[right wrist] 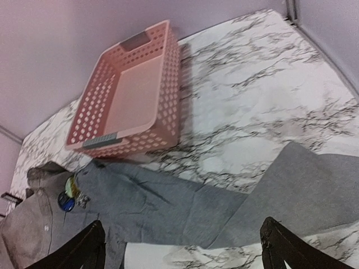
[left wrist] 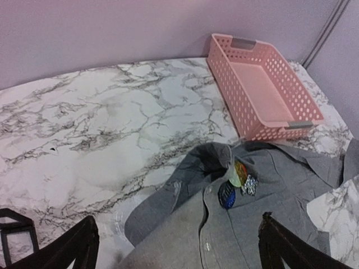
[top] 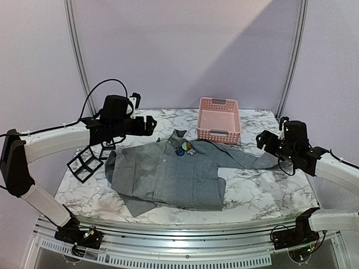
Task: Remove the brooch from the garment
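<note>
The grey garment lies spread flat on the marble table, collar toward the back. A cluster of brooches is pinned just below the collar: a round blue one, a yellow-orange one and a sparkly silver one. The blue brooch also shows in the right wrist view. My left gripper hovers left of the collar, open and empty. My right gripper is above the garment's right sleeve, open with nothing between its fingers.
A pink perforated basket stands empty at the back of the table, just behind the collar. Black wire cubes sit at the left edge beside the garment's left sleeve.
</note>
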Action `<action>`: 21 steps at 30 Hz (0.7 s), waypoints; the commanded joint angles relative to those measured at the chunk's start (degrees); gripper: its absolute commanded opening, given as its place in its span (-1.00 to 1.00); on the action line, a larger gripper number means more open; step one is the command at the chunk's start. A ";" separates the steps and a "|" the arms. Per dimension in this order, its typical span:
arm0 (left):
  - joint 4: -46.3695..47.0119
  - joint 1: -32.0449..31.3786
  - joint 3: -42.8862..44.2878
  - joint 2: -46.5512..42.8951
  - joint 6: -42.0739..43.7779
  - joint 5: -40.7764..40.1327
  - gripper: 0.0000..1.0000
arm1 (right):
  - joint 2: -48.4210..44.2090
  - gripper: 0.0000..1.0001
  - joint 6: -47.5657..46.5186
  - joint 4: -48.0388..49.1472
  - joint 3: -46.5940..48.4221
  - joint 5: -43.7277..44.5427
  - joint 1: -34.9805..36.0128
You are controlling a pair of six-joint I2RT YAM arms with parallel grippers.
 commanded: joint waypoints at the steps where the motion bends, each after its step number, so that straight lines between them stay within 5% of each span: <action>1: -10.53 -3.65 -0.07 -1.23 -1.70 3.20 0.97 | 1.81 0.87 -0.97 -0.52 0.93 -10.39 2.49; 13: -1.23 -8.56 -5.61 2.08 -12.57 15.30 0.97 | 6.36 0.69 8.22 -3.03 -1.78 -27.57 13.72; 21: 3.94 -8.56 -1.28 9.90 -14.78 17.82 0.97 | 15.17 0.51 12.56 -6.96 1.76 -22.09 21.68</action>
